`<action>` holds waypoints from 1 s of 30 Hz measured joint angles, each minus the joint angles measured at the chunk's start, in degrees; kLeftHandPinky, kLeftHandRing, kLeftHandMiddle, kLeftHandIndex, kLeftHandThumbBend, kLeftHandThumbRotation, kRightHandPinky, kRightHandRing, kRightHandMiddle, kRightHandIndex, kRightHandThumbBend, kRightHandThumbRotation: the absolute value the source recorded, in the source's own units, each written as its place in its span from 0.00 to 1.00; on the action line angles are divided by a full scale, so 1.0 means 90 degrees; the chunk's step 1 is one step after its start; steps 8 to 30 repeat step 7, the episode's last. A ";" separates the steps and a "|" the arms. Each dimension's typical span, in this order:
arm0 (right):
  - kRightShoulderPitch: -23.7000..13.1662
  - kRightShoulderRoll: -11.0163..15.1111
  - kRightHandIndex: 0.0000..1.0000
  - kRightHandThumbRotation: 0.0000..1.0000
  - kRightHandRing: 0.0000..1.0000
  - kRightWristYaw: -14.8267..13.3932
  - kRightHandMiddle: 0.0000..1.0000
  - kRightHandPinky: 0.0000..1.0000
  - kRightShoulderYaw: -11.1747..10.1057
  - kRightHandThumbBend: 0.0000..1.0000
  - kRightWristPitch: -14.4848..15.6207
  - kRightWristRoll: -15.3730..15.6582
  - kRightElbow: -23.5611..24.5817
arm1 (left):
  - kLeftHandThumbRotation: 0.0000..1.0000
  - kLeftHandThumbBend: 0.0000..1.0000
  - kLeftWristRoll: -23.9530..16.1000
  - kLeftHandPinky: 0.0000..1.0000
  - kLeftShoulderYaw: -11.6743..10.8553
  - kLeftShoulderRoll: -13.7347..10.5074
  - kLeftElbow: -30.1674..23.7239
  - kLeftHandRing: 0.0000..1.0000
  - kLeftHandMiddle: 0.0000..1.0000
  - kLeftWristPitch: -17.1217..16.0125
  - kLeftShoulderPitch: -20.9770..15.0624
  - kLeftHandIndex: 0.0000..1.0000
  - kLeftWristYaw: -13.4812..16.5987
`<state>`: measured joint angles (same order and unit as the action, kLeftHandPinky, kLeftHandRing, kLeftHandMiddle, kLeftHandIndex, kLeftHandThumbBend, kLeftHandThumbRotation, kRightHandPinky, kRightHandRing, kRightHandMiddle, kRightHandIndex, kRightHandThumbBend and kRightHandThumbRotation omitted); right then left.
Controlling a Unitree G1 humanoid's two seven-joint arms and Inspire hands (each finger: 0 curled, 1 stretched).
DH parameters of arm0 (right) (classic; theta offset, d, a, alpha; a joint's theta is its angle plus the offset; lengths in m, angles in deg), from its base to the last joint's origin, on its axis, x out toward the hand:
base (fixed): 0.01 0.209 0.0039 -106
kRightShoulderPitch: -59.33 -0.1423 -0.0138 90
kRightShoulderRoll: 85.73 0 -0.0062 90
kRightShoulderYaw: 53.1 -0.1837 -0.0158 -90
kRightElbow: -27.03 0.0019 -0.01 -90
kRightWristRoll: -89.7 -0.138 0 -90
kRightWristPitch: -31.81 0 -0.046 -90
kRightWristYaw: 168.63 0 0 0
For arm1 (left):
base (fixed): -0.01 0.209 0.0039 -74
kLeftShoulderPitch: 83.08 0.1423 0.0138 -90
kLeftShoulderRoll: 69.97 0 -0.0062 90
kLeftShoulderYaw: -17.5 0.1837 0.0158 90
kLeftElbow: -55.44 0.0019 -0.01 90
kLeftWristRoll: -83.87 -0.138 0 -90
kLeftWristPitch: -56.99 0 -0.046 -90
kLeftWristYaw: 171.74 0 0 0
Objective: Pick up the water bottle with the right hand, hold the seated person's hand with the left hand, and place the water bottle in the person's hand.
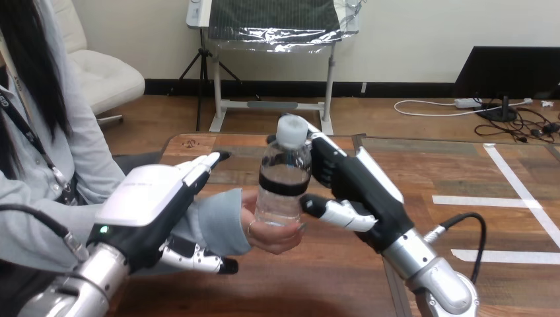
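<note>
A clear water bottle (pixel 284 178), white-capped and dark-banded, is held upright at centre, its base set in the person's hand (pixel 267 234). It is flanked at 3 o'clock by the open fingers (pixel 333 210) of the right hand (pixel 362 188). At 8 o'clock the left hand is open beside the person's wrist (pixel 221 221). The wooden desk (pixel 317 277) is marked with white tape lines (pixel 522 191) at 3 o'clock.

a robotics lab or test room, by the look of it — a brown wooden plank table (pixel 422 165) marked out with straight white tape strips (pixel 485 200), and a robot's black-and-white jointed left hand (pixel 148 198) and right hand (pixel 360 188) over it.
</note>
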<state>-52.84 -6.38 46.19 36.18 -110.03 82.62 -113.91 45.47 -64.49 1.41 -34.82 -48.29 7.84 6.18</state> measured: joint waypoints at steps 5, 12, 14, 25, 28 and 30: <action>0.0060 0.0036 0.95 0.72 0.90 -0.0004 0.86 0.93 -0.0015 1.00 0.0019 -0.0031 0.0058 | 0.47 1.00 -0.0001 0.91 0.0000 0.0000 0.0000 0.96 1.00 -0.0027 0.0122 1.00 0.0113; 0.0086 0.0050 0.95 0.73 0.90 -0.0006 0.86 0.93 -0.0017 1.00 0.0020 -0.0040 0.0079 | 0.47 1.00 -0.0001 0.92 0.0000 0.0000 0.0000 0.97 1.00 -0.0045 0.0171 1.00 0.0159; 0.0086 0.0050 0.95 0.73 0.90 -0.0006 0.86 0.93 -0.0017 1.00 0.0020 -0.0040 0.0079 | 0.47 1.00 -0.0001 0.92 0.0000 0.0000 0.0000 0.97 1.00 -0.0045 0.0171 1.00 0.0159; 0.0086 0.0050 0.95 0.73 0.90 -0.0006 0.86 0.93 -0.0017 1.00 0.0020 -0.0040 0.0079 | 0.47 1.00 -0.0001 0.92 0.0000 0.0000 0.0000 0.97 1.00 -0.0045 0.0171 1.00 0.0159; 0.0086 0.0050 0.95 0.73 0.90 -0.0006 0.86 0.93 -0.0017 1.00 0.0020 -0.0040 0.0079 | 0.47 1.00 -0.0001 0.92 0.0000 0.0000 0.0000 0.97 1.00 -0.0045 0.0171 1.00 0.0159; 0.0086 0.0050 0.95 0.73 0.90 -0.0006 0.86 0.93 -0.0017 1.00 0.0020 -0.0040 0.0079 | 0.47 1.00 -0.0001 0.92 0.0000 0.0000 0.0000 0.97 1.00 -0.0045 0.0171 1.00 0.0159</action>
